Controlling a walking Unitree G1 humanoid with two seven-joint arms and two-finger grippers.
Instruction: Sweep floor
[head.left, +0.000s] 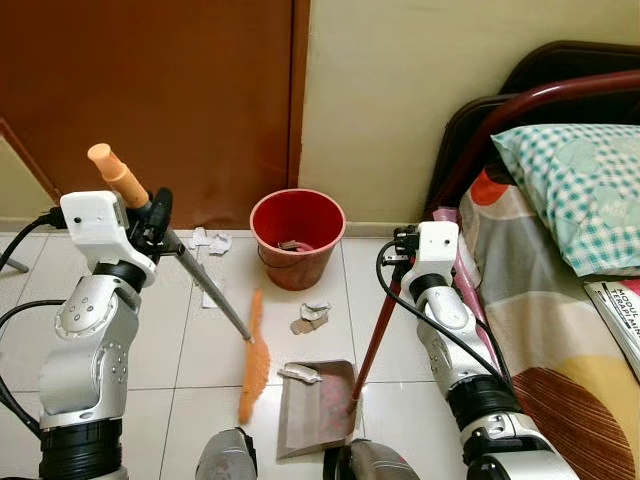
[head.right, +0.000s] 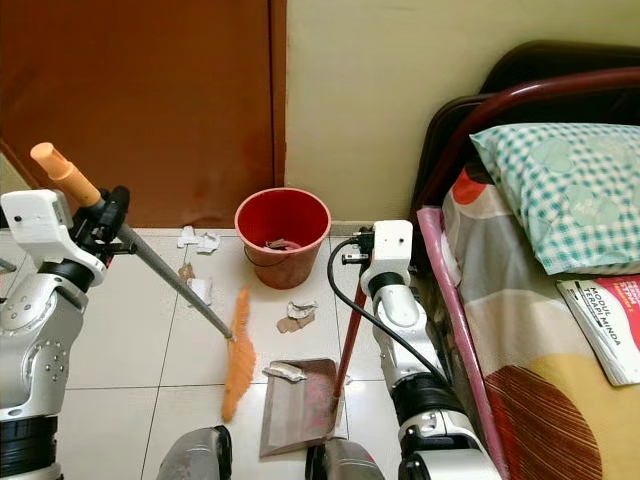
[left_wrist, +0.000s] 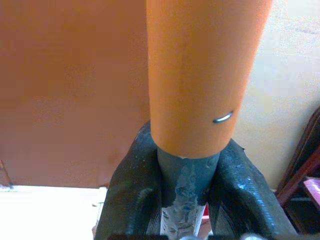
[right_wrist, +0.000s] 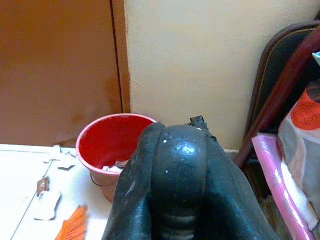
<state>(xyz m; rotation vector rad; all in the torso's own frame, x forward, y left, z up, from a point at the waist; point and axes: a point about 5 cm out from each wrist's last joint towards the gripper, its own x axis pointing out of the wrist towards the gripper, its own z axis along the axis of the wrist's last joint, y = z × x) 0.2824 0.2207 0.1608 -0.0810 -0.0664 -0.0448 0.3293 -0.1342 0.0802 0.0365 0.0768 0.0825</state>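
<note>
- white floor tiles (head.left: 200, 350) run up to a brown door (head.left: 150, 90) and a cream wall (head.left: 400, 90), with a bed (head.left: 540, 300) along the robot's right.
- red bucket (head.left: 297, 238) stands on the floor by the wall, a few paper scraps lying in its bottom.
- dustpan (head.left: 315, 408) rests flat on the tiles in front of the bucket, one crumpled scrap (head.left: 299, 374) at its back edge; more scraps (head.left: 310, 317) lie between pan and bucket and by the door.
- left tool (head.left: 158, 218) is clamped round the broom (head.left: 254, 356) just below its orange grip, bristles touching the floor beside the dustpan.
- right tool (head.left: 405, 245) is closed on the dustpan's red handle (head.left: 376, 340), which stands nearly upright.
- left wrist view adds the black fingers (left_wrist: 135, 195) pinching the grey shaft; right wrist view looks over closed fingers (right_wrist: 175, 190) to the bucket.
</note>
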